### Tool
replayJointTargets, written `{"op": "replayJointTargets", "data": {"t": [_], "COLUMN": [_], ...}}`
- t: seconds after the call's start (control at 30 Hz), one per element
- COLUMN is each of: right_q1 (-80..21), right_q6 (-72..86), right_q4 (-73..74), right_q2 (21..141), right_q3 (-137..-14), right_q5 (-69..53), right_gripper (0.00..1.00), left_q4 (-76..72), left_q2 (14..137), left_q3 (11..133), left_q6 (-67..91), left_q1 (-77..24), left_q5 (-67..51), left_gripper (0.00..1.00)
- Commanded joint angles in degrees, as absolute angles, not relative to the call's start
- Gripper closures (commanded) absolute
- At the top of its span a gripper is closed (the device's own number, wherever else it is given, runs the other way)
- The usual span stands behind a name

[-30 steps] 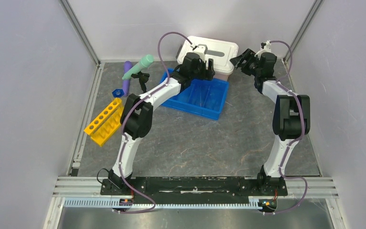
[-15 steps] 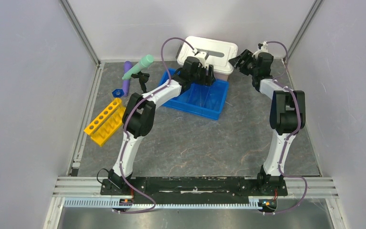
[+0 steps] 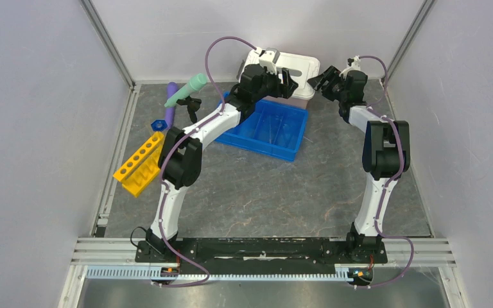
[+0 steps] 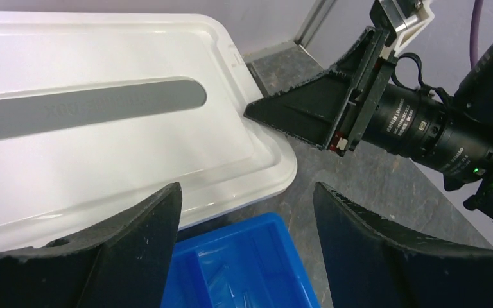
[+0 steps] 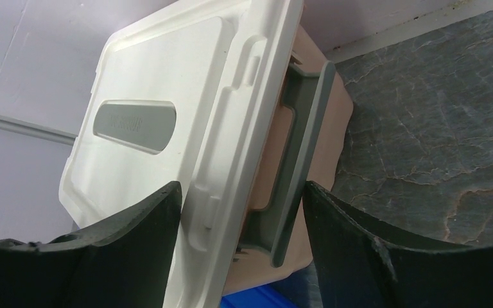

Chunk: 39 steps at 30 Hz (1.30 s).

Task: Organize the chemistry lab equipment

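Surface: dark grey mat (image 3: 244, 192) with pale stone veining, flat across the whole floor of the cell.
Room: pale lilac-grey wall panels (image 3: 32, 128) on three sides, with aluminium posts (image 3: 106, 42) rising at the far corners.
Near edge: slotted aluminium rails (image 3: 263, 247) carrying both arm bases.
Far middle: pink bin (image 5: 324, 128) under a white lid (image 3: 298, 64), against the back wall. Grey latch (image 5: 302, 160) on its end.
In front of bin: blue divided tray (image 3: 276, 131), just beside the bin, set askew.
Left gripper (image 4: 244, 212): spread wide and holding nothing, above the seam between bin and tray.
Right gripper (image 5: 241, 192): spread wide and empty, facing the latch end of the bin. One finger (image 4: 308, 112) at the lid's corner; contact cannot be told.
Yellow holed tube rack (image 3: 141, 163): left side of the mat, near the wall, well apart from the tray.
Black clamp stand (image 3: 192, 109): far left, upright, with the mint-green tube (image 3: 188, 90) tilted at its top.
Purple tube (image 3: 171, 102): lying just left of the stand.
Tiny blue funnel (image 3: 158, 123): on the mat between purple tube and rack.
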<state>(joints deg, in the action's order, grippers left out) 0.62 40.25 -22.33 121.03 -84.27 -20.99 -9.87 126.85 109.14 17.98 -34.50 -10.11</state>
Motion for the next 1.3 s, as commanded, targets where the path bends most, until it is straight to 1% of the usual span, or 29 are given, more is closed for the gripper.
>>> {"op": "replayJointTargets", "data": {"t": [0.0, 0.17, 0.37, 0.83, 1.0, 1.27], "right_q1": [0.34, -2.14, -3.48, -5.93, -6.45, -7.12], "right_q6": [40.51, 37.73, 34.25, 25.44, 24.3, 21.98], "right_q4": [-22.86, -19.09, -11.99, -2.3, -0.62, 2.14], "right_q2": [121.77, 121.43, 122.2, 123.2, 124.32, 124.8], "right_q3": [-85.1, -86.08, -89.05, -95.88, -96.71, -97.64], "right_q5": [-20.87, -17.85, -13.25, -4.76, -3.77, -1.5], "right_gripper": [0.25, 0.26, 0.29, 0.5, 0.54, 0.57], "left_q4": [-14.16, -14.05, -12.66, -12.97, -12.93, -13.01], "left_q2": [128.4, 132.85, 135.59, 138.31, 138.5, 138.08], "left_q3": [112.47, 114.7, 114.26, 113.82, 113.52, 113.53], "left_q6": [19.87, 21.69, 21.15, 22.43, 22.56, 22.06], "left_q1": [-34.0, -33.22, -32.54, -31.64, -31.65, -31.73], "left_q5": [-6.3, -5.22, -5.17, -7.03, -7.19, -7.69], "left_gripper": [0.19, 0.19, 0.18, 0.18, 0.18, 0.18]}}
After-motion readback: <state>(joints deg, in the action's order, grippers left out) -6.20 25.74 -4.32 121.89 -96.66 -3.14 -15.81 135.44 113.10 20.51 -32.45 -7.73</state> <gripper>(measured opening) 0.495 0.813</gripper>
